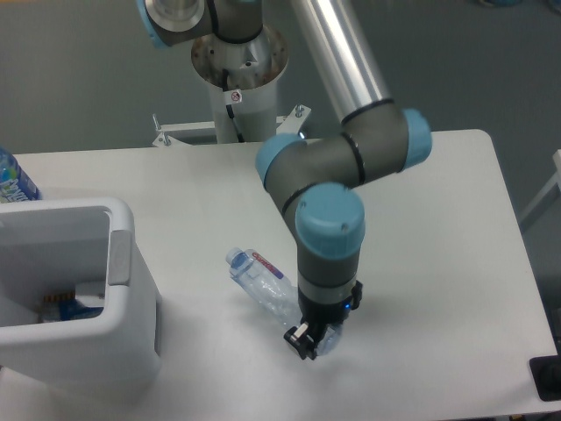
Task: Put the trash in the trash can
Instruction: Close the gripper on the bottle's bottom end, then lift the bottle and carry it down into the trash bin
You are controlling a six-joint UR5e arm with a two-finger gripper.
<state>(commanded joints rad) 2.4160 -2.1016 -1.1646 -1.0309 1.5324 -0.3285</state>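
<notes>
The trash in view is a crushed clear plastic bottle (267, 288) with a blue cap and a red-white label. It lies slanted, cap end toward the upper left, in front of the middle of the table. My gripper (311, 340) points down at the bottle's base end and is shut on it; the fingers are mostly hidden under the wrist. That end looks raised off the table. The trash can (120, 254), a large white bin with a grey patch on its right rim, stands at the left, well apart from the gripper.
Blue and orange scraps (63, 307) lie at the bottom of the bin. A blue-labelled bottle (12, 181) stands behind the bin at the left edge. The robot's pedestal (237, 83) rises behind the table. The white table (438, 263) stretches to the right.
</notes>
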